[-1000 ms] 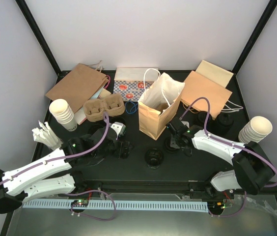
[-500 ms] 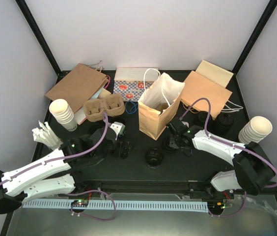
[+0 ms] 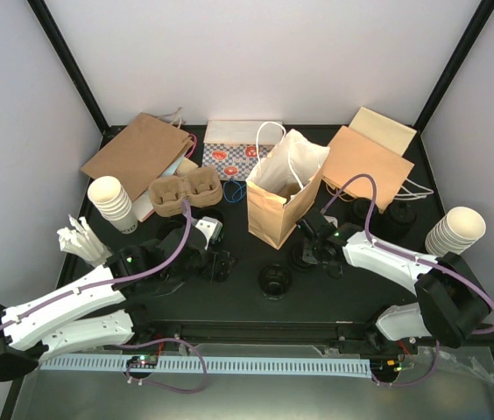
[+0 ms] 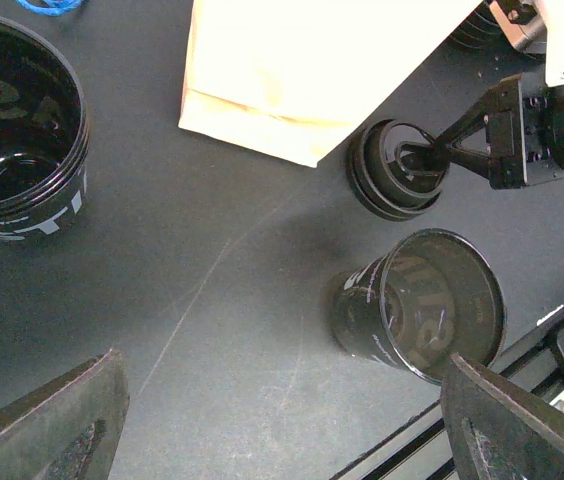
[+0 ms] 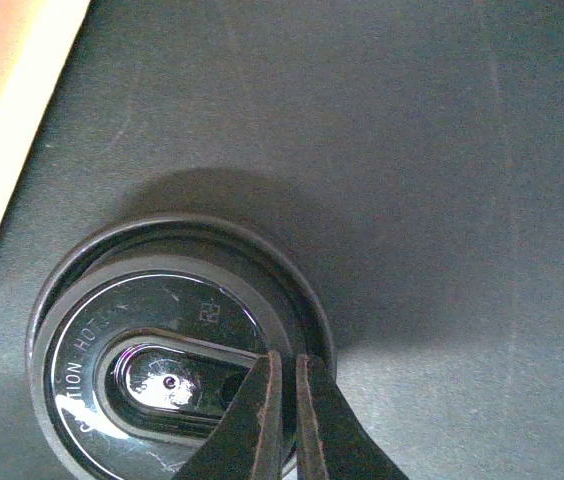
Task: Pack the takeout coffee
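Narrowing since a second ago, right gripper [image 5: 289,358] now pressed together, tips on the recess of the lid [image 5: 92,340] | takeout coffee [image 4: 382,190] upright on the table [image 3: 335,289], just beside the paper bag [image 3: 282,197] at its 4 o'clock | left gripper [image 4: 292,400] spread wide, unmoved, at the bag's 8 o'clock, holding nothing

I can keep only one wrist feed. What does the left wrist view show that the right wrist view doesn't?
Only left wrist: two upright lidless cups and the open left claw. Only right wrist: the HOT lettering on the lid. Both: the lidded cup, the right claw closed over its lid, the bag beside it, and the table.
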Robot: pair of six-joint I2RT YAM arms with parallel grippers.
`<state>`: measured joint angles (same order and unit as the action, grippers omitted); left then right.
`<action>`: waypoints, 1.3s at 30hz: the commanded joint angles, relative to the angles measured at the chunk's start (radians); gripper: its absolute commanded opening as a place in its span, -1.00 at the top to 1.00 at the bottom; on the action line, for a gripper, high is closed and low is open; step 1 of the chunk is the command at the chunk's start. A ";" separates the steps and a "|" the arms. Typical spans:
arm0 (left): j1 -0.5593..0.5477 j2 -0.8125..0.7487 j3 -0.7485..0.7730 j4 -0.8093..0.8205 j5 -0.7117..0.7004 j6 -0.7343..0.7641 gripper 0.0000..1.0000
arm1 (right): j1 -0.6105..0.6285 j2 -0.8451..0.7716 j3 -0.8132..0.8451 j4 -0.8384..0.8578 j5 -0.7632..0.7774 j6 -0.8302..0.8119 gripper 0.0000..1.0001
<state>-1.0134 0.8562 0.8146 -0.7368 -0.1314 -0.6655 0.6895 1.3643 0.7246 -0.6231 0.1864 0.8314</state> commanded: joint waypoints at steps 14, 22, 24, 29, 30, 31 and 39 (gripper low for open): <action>0.008 -0.031 0.003 -0.015 -0.020 0.001 -0.76 | -0.257 -0.195 0.042 -0.159 0.116 -0.123 0.98; 0.009 -0.027 0.005 0.002 -0.018 0.004 -0.76 | -0.364 -0.198 0.101 -0.202 0.102 -0.170 0.98; 0.009 -0.023 0.009 -0.001 -0.016 0.004 -0.76 | -0.364 -0.200 0.117 -0.218 0.123 -0.155 0.98; 0.009 -0.018 0.006 0.008 -0.003 0.013 -0.76 | -0.362 -0.262 0.113 -0.187 0.017 -0.226 0.98; 0.009 -0.015 0.006 0.012 0.001 0.013 -0.76 | -0.356 -0.267 0.130 -0.213 0.013 -0.231 0.98; 0.009 -0.013 0.004 0.015 0.005 0.014 -0.76 | -0.345 -0.281 0.139 -0.231 0.003 -0.232 0.98; 0.009 0.015 -0.001 0.072 0.038 0.020 -0.83 | -0.160 -0.391 0.197 -0.362 -0.024 -0.162 0.98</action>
<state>-1.0134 0.8539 0.8143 -0.7128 -0.1219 -0.6617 0.4480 1.0092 0.8680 -0.8948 0.1741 0.6331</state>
